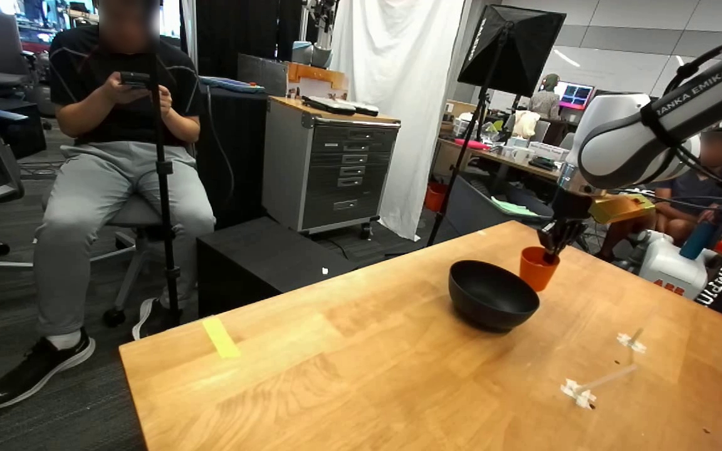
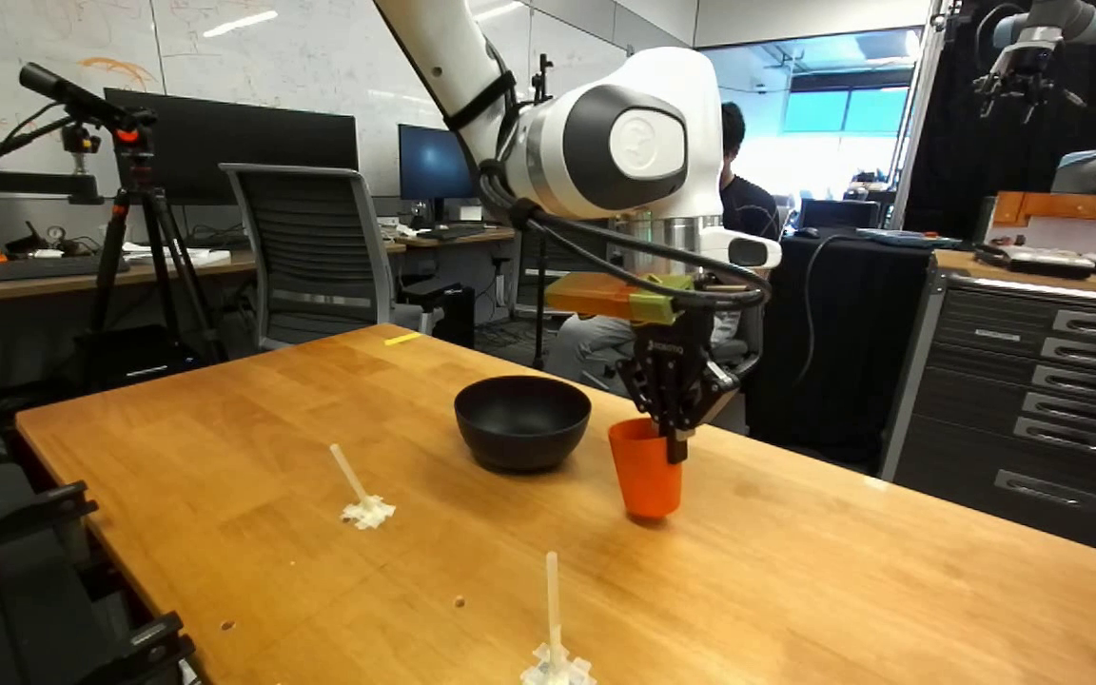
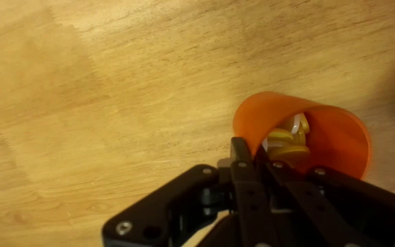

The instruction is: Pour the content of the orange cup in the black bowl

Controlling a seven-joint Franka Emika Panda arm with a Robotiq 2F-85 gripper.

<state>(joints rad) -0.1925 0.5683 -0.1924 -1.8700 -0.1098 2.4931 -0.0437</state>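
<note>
The orange cup point(image 1: 536, 270) stands at the table's far side in both exterior views point(image 2: 643, 476). It leans slightly, with its base at or just above the table; I cannot tell which. My gripper point(image 2: 676, 445) is shut on the cup's wall at the rim. In the wrist view point(image 3: 251, 150) one finger is outside the wall and one inside. Several yellow and white round discs point(image 3: 288, 140) lie in the cup. The black bowl point(image 1: 483, 310) stands upright beside the cup, a little apart from it, in both exterior views point(image 2: 521, 449). Its inner bottom is hidden in part.
The wooden table point(image 1: 348, 376) carries two pale sticks point(image 2: 350, 476) fixed with white tape point(image 2: 557, 666). A yellow tape strip point(image 1: 220, 337) marks the table near one edge. A person point(image 1: 123, 113) sits beyond the table. A drawer cabinet point(image 2: 1033, 381) stands behind it.
</note>
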